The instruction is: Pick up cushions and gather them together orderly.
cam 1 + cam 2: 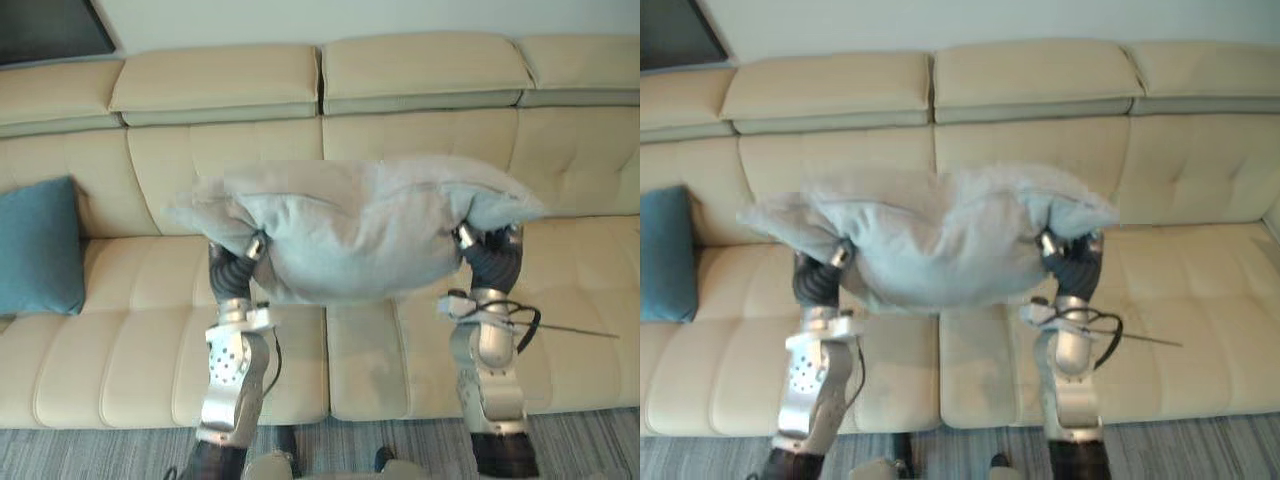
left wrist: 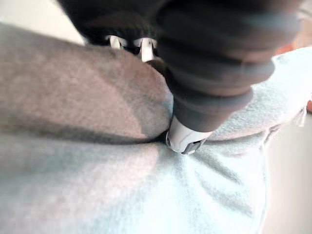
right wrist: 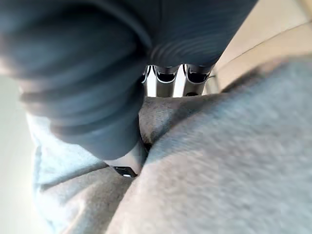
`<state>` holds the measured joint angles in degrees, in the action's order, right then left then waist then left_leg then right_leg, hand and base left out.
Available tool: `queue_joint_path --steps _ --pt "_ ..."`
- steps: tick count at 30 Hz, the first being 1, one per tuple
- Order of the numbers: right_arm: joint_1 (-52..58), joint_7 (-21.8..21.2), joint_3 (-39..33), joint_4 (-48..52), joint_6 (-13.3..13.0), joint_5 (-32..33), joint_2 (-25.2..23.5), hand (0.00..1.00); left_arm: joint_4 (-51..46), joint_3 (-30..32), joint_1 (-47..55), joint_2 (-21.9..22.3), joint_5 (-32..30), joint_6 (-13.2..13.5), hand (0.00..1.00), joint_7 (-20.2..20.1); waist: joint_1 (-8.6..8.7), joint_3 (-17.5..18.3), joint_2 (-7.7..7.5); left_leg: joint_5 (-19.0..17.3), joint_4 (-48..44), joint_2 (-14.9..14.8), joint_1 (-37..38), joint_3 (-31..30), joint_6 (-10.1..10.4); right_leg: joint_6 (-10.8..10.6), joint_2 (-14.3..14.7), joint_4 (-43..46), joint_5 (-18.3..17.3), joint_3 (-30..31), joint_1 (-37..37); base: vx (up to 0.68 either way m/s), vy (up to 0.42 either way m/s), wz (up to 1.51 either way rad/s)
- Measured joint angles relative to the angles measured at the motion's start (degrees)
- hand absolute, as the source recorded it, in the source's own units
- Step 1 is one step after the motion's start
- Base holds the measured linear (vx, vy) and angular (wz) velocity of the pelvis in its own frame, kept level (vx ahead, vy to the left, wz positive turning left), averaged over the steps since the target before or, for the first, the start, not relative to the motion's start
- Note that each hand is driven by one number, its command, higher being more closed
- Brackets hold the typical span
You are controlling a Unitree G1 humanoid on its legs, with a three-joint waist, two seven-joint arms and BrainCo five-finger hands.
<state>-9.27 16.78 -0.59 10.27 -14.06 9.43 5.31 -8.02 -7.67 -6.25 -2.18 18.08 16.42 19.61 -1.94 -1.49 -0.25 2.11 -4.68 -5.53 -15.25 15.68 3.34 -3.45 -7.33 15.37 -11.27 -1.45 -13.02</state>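
Note:
A light grey cushion [image 1: 350, 235] hangs in the air in front of the beige sofa's backrest, held up by its two ends. My left hand [image 1: 232, 262] grips its left end. In the left wrist view the thumb [image 2: 187, 139] digs into the grey cloth opposite the fingers [image 2: 127, 44]. My right hand [image 1: 487, 250] grips the right end in the same way, and its fingers [image 3: 168, 75] and the hand's cover [image 3: 97, 73] press a fold of the cushion. A teal cushion [image 1: 38, 245] leans upright against the backrest at the sofa's far left.
The long beige sofa [image 1: 150, 340] spans the whole view, its seat bare under the lifted cushion and to the right. A grey carpet [image 1: 580, 440] runs along its front edge. A dark panel [image 1: 50, 25] hangs on the wall at the upper left.

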Motion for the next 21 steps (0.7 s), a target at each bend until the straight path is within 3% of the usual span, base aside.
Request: queue_joint_path --steps 5,11,16,21 --pt "-14.25 2.3 -1.7 -9.07 0.17 0.71 3.21 1.0 10.65 1.2 -15.33 -4.39 1.33 0.88 1.0 1.69 -0.38 -2.66 0.8 2.32 0.78 -0.11 -3.67 -0.28 -0.34 0.01 0.23 2.66 -0.01 0.26 -5.24 -0.11 -0.015 0.02" --pt "-34.47 5.73 -4.53 -21.16 1.12 4.32 8.82 1.0 26.24 0.98 -36.2 -12.15 3.54 0.6 1.0 2.76 -0.46 -8.75 1.19 7.59 5.81 0.09 -7.03 -0.17 -0.58 0.25 0.82 6.37 0.65 1.25 -13.1 -0.11 -0.017 -0.04" --pt "-45.42 6.64 -5.47 -27.71 1.32 5.76 12.56 1.0 33.87 1.13 -47.38 -15.03 4.67 0.62 1.0 2.49 -0.55 -11.53 2.71 10.79 8.57 0.06 -11.12 -0.54 -0.66 0.29 1.29 7.61 1.56 1.57 -19.03 -0.03 -0.013 -0.02" --pt "-52.15 6.82 -6.06 -31.88 1.88 8.93 14.63 1.0 39.06 2.13 -54.66 -15.06 6.12 0.62 1.0 1.34 -0.93 -15.02 3.64 12.21 9.86 -0.14 -13.81 -0.66 -0.48 0.35 1.58 8.38 1.84 1.56 -22.54 0.0 -0.02 0.0"
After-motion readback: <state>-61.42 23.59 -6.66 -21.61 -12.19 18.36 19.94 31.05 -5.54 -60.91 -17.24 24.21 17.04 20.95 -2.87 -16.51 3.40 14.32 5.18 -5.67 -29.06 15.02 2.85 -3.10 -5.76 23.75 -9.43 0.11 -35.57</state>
